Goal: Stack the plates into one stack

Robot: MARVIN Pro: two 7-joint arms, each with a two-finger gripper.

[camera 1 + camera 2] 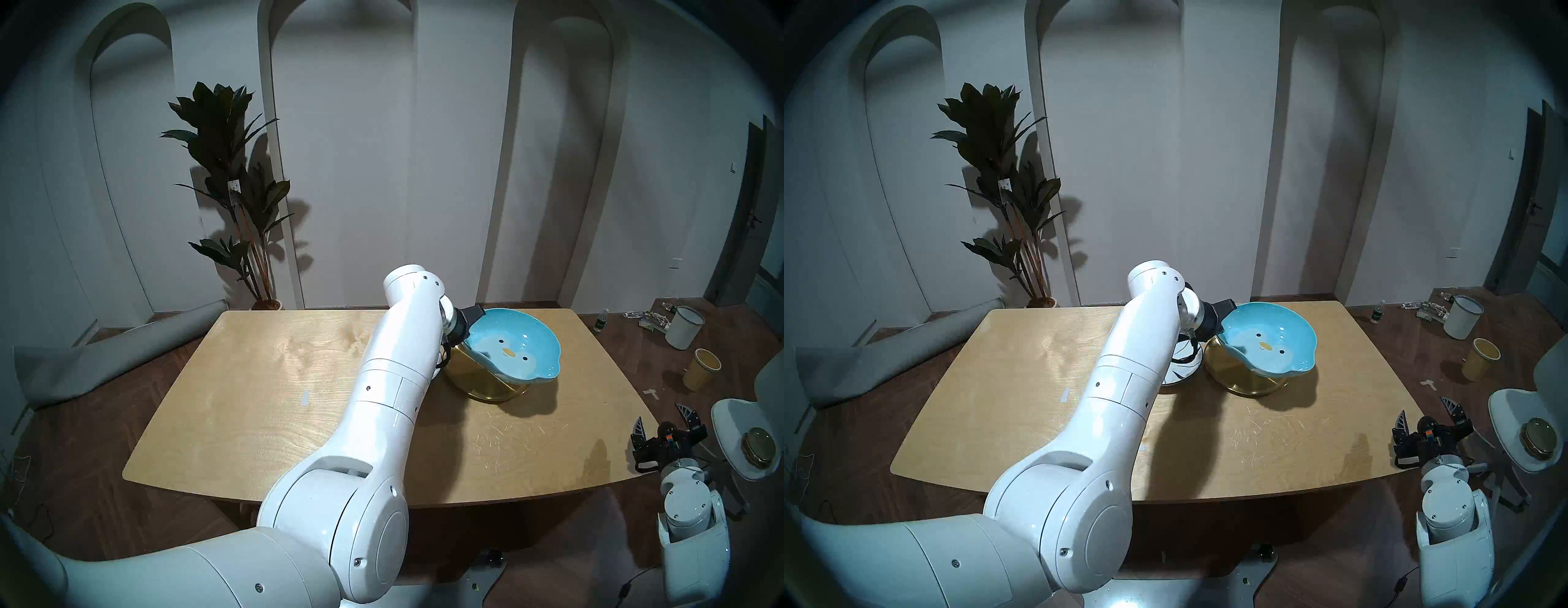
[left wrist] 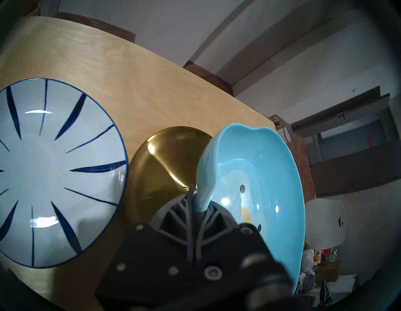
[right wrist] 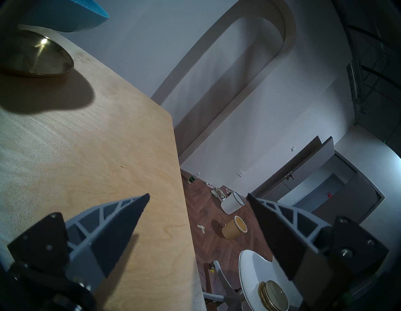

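My left gripper (image 2: 198, 206) is shut on the left rim of the turquoise penguin-face plate (image 1: 517, 339). That plate hangs tilted just above the gold metal plate (image 1: 479, 384), which lies on the table's far right part. In the right wrist view a gap shows between the turquoise plate (image 3: 71, 13) and the gold plate (image 3: 36, 56). The white plate with dark-blue stripes (image 2: 54, 171) lies flat right beside the gold plate (image 2: 162, 169), on its left. My left forearm mostly hides the striped plate (image 1: 1180, 369) in the head views. My right gripper (image 1: 659, 414) stands open and empty off the table's right edge.
The wooden table (image 1: 275, 403) is bare on its left and front. On the floor to the right stand a yellow paper cup (image 1: 702, 368) and a white bucket (image 1: 683, 327). A white chair (image 1: 729, 424) carries a small stack of gold dishes (image 1: 757, 446). A potted plant (image 1: 237, 191) stands behind the table.
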